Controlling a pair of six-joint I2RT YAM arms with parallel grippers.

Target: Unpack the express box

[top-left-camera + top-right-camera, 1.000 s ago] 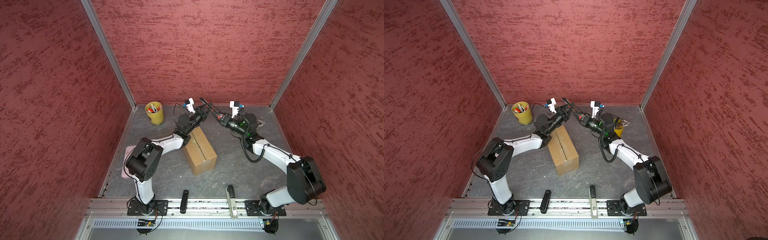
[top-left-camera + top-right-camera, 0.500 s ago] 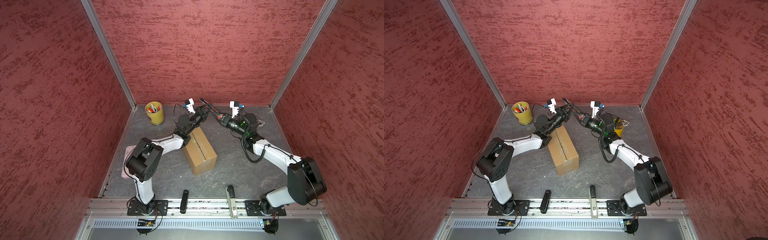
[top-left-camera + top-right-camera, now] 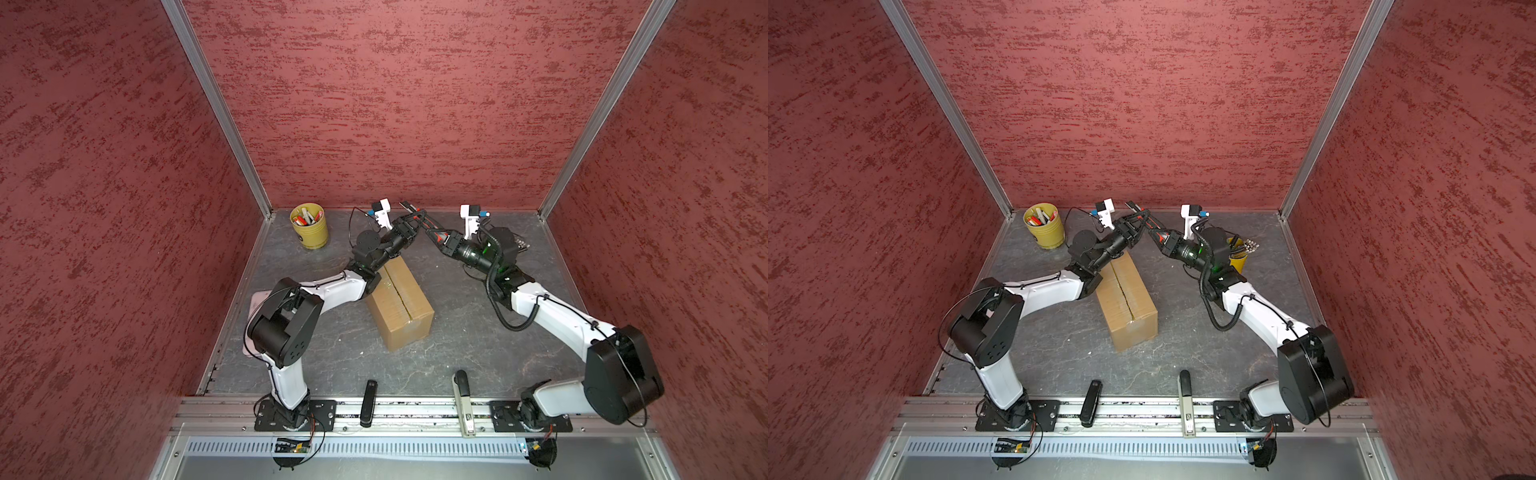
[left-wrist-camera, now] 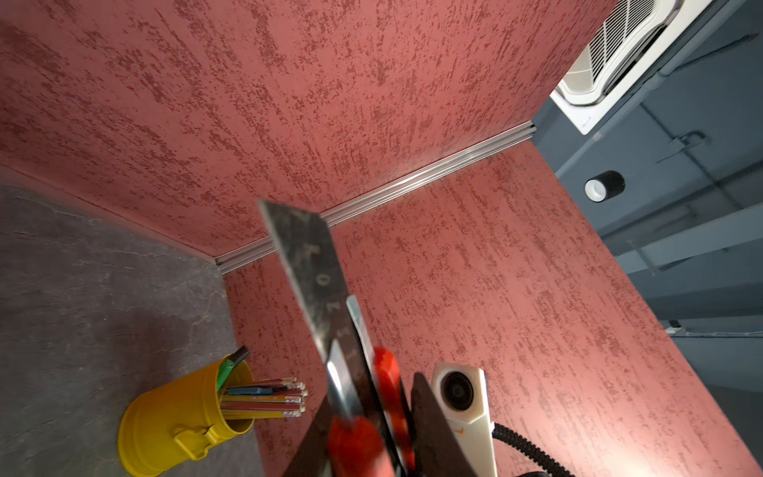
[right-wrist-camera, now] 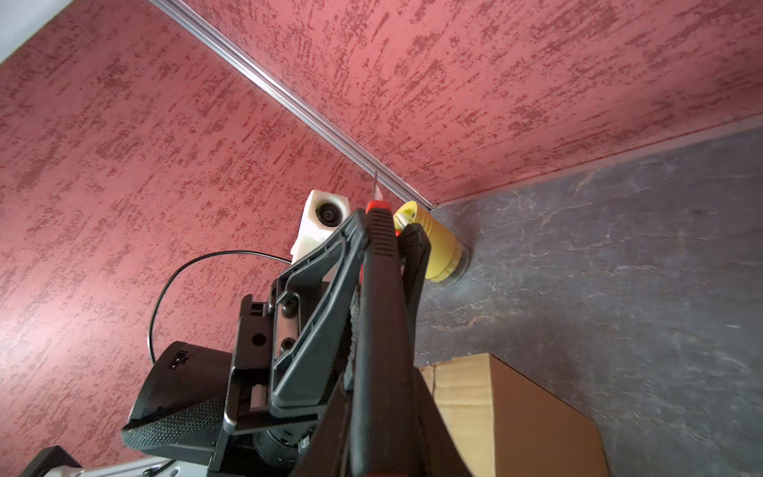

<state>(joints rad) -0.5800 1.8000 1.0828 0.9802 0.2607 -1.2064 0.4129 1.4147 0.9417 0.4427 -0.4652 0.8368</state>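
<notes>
Judged step: tool preparation, with cutting not yet begun. Both grippers are meeting in the air above the far end of the box (image 3: 401,303), sharing one knife (image 5: 380,289). The right gripper (image 3: 432,235) is clamping narrowly on the red-and-black handle. The left gripper (image 3: 415,218) is bracketing the front of the knife, with the bare blade (image 4: 313,268) projecting past it toward the back wall. Whether the left jaws are pinching or standing slack, I cannot tell. The box is standing on the grey table (image 3: 457,340), about midway between the arms and skewed, its far end lying under the left wrist. It is plain brown and oblong. Its top flaps are lying flat and closed, and a glossy taped seam (image 3: 400,293) is running along the top. No dent or tear is showing from above. A yellow cup (image 3: 309,226) is standing well apart in the far corner. The next move calls for one gripper alone to take a firm hold of the handle. The blade should then go down to one end of the seam and run shallowly along the tape while the other gripper is steadying the box.
</notes>
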